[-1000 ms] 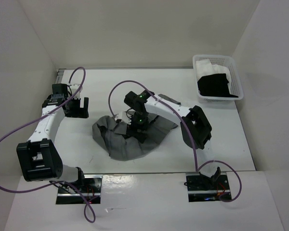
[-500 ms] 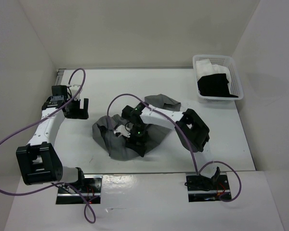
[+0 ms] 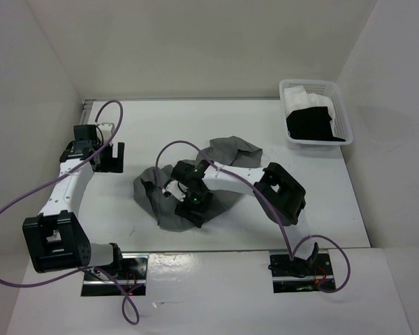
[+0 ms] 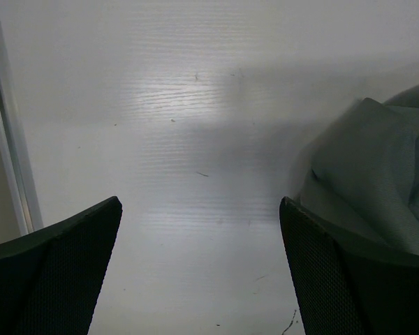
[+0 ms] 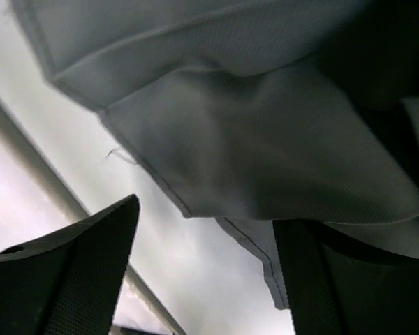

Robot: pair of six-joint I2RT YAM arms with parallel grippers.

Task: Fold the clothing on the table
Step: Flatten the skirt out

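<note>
Right end effector (image 3: 195,209): open, jaws wide, sitting low over the middle of the skirt (image 3: 164,209). Nothing is clamped that I can see. Its wrist view shows a stitched hem (image 5: 146,174) running across just beyond the pads, with bare bench (image 3: 321,209) below it.

The skirt is a crumpled grey heap at bench centre, slightly left. 1 lobe lies on the near side and 1 flap is thrown out far right, behind the right arm. It isn't flat and has no clean fold, so my read is we're early, at the spread-out stage.

Left end effector (image 4: 200,206): also open, holding nothing, over bare bench just left of the heap. The skirt edge shows at the right of its view.

How I'd run this step:
1. Close the right one on that hem and pinch 1 layer only. The layers are stacked here, so a double grab is likely.
2. Bring the left one onto the left edge of the heap, so 2 corners get held.
3. Pull apart along the hem, low and slow. The fabric is soft, so the pleats will bunch if dragged.
4. Flatten the far flap before any fold.

The basket (image 3: 343,118) in the far right corner, holding a white garment (image 3: 304,98) and a black garment (image 3: 311,125), is well apart from the skirt. Leave it alone.
</note>
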